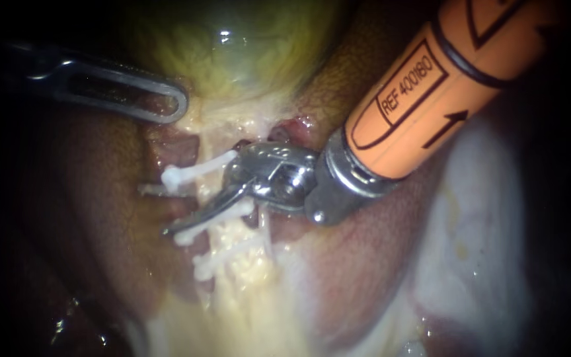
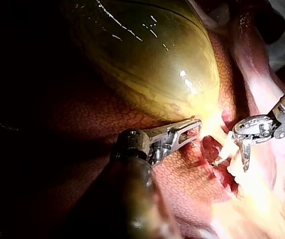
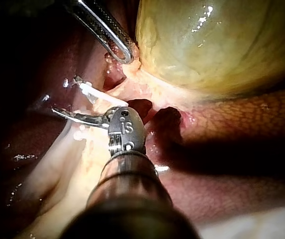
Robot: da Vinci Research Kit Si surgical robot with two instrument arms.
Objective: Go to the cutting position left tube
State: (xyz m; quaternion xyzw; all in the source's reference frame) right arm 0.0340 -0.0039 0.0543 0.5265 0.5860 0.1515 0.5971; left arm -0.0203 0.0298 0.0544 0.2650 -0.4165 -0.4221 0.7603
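Pincer tips on the right instrument (image 1: 166, 218) stand wide open, a broad gap between two slim blades, and they hold nothing. One blade lies in plain sight across the left tube (image 1: 207, 187). What looks like the other tip peeks out on that tube's far side, so the tube seems to sit in the gap, though I cannot see both blades touching it.

Now the geometry. The left tube runs lengthways from the neck of the gallbladder (image 1: 246, 46) down the endoscope view, pale and fatty. The blades cross it almost square, pointing toward the view's left. Three white clips sit on it: upper clip (image 1: 196, 170), middle clip (image 1: 214, 225), lower clip (image 1: 216, 263). The visible blade lies between the upper and middle ones, right against the middle clip. To my eye that is the slot for a cut, with only a fine nudge off the clip left to make.

A thinner second tube (image 1: 267, 231) hangs under the pincer's wrist and should stay out of the gap. The left instrument (image 1: 181, 106) sits up at the gallbladder neck, well apart from the clips.

Only the endoscope shows the clip spacing. The right wrist view shows the blades' spread from behind but loses the tube in pale fat. The left wrist view shows one blade dipping past a white clip.
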